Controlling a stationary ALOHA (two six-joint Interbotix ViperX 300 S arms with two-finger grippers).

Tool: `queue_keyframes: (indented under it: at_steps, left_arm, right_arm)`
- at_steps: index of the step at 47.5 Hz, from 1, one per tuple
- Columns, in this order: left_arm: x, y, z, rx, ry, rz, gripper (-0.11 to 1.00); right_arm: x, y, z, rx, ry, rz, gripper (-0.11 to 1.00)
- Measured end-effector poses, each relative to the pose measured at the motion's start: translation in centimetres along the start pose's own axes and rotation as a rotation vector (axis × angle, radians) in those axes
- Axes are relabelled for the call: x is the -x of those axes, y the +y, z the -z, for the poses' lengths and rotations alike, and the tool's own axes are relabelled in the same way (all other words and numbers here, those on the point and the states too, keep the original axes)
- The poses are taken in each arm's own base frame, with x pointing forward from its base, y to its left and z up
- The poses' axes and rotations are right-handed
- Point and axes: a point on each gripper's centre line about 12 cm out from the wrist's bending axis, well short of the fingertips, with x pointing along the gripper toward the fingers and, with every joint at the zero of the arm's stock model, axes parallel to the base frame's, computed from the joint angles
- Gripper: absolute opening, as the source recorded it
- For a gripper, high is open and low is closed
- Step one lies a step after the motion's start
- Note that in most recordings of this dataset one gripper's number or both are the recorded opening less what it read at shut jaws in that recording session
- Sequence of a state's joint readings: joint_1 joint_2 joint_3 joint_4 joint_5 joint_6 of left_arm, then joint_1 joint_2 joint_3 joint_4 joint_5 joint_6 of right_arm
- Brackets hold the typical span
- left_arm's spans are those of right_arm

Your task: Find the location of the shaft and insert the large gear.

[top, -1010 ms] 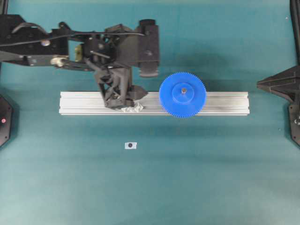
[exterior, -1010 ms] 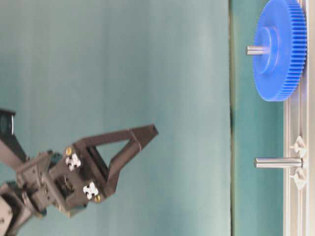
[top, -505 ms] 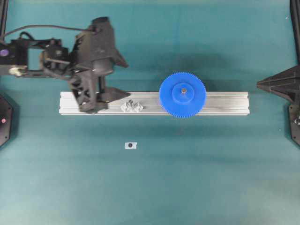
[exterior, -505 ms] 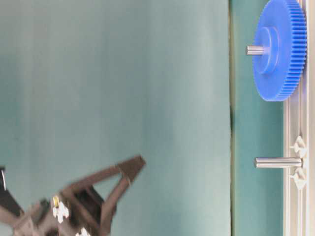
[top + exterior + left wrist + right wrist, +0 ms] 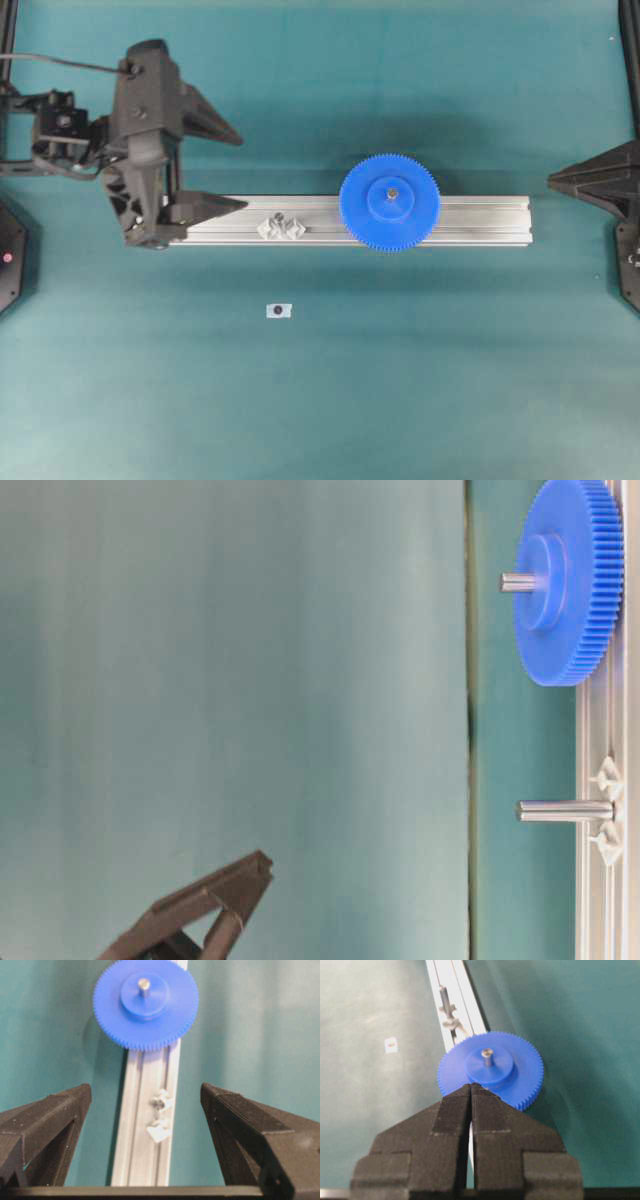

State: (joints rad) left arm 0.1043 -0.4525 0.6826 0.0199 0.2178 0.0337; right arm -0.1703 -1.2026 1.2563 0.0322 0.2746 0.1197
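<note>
Overhead view: gear [image 5: 389, 202] sits on the rail [image 5: 480, 220], right of the rail's middle, a shaft tip [image 5: 391, 192] showing through its hub.
Spare shaft: second pin [image 5: 562, 810] stands bare left of the gear on the rail, between two brackets.
Left gripper [image 5: 212, 165]: fingers spread wide, holding nothing, over the rail's left end, well apart from the gear.
Right gripper [image 5: 471, 1091]: fingers pressed together, empty, off the rail's right end.
Tag [image 5: 279, 310]: lies on the worktop in front of the rail.
Handling: gear looks like stiff, light plastic; toothed rim gives purchase, likely best pinched across rim or hub.
Progress: insertion appears done.
</note>
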Motion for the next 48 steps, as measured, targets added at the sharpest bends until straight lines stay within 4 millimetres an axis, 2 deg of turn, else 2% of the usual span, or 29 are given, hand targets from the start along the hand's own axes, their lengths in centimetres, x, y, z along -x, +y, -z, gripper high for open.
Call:
queue_keyframes:
  at_steps: [13,21,38,48]
  left_arm:
    - [0.4,-0.3,0.0,0.0,-0.014,0.009,0.91]
    - [0.7,-0.7,-0.8,0.013,-0.099,0.019,0.91]
    - [2.1,-0.9,-0.3,0.03,-0.164,0.027,0.91]
    - [2.0,-1.1,0.8,0.027,-0.118,0.03,0.91]
  right_arm:
    - [0.0,0.0,0.0,0.001,0.0,0.0,0.02]
    - [0.0,0.0,0.1,0.0,0.002,0.0,0.02]
    - [0.0,-0.1,0.2,0.002,0.004,0.003,0.02]
    - [0.0,-0.1,0.2,0.001,0.006,0.002,0.02]
